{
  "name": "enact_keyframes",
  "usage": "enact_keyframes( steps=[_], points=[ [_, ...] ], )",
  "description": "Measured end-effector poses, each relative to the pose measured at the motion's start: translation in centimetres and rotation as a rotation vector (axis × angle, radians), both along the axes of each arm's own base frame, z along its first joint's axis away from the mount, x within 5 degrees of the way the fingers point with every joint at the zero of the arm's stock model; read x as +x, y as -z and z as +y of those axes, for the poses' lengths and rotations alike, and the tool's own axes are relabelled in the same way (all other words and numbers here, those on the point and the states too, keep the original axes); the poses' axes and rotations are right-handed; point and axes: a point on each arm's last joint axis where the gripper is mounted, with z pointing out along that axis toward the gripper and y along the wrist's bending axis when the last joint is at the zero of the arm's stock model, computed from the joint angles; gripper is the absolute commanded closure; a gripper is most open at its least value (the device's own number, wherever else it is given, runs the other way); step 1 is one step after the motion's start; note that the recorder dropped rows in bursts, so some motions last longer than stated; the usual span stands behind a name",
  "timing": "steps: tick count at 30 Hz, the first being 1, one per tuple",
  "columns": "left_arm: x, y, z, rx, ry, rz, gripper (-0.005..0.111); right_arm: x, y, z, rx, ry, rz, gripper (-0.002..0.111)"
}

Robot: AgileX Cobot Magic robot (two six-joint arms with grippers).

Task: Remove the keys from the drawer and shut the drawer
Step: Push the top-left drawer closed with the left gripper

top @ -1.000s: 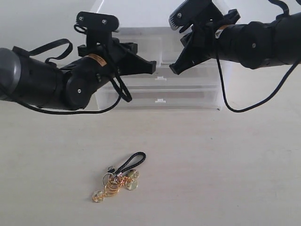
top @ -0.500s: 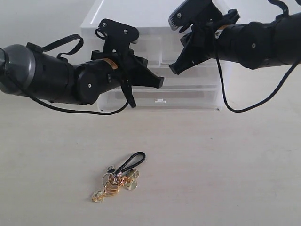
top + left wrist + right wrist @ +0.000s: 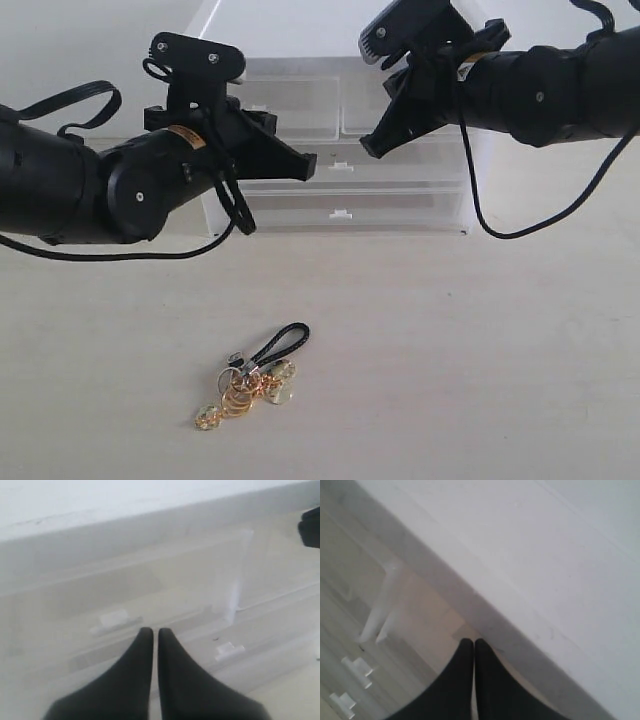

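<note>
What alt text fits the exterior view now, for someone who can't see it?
A bunch of gold keys on a black cord lies on the table, in front of a translucent white drawer unit. The left gripper and right gripper, both shut and empty, hover at the unit's front, one from each side.

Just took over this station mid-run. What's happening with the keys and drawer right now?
The keys are already out, lying on the table in front of the drawer unit, and nothing holds them. The left fingers are shut and empty, pointed at the front of the small left drawer, which looks pushed in or nearly so. The right fingers, also shut and empty, sit up by the unit's top edge on the right side.
</note>
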Motion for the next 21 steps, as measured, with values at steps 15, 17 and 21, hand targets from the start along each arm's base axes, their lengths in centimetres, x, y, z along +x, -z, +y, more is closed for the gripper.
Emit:
enact_keyframes(
  steps=[15,17,21],
  points=[
    [-2.0,1.2,-0.4,-0.052,-0.032,-0.012,0.103,0.0,0.0,0.0,-0.010,-0.004,-0.004,0.109],
    [-2.0,1.1,-0.2,-0.058,-0.042,-0.034,0.103,0.0,0.0,0.0,-0.012,-0.005,-0.005,0.109],
    [-1.9,0.7,-0.1,-0.070,-0.055,-0.077,0.103,0.0,0.0,0.0,-0.019,-0.008,-0.008,0.109]
  ],
)
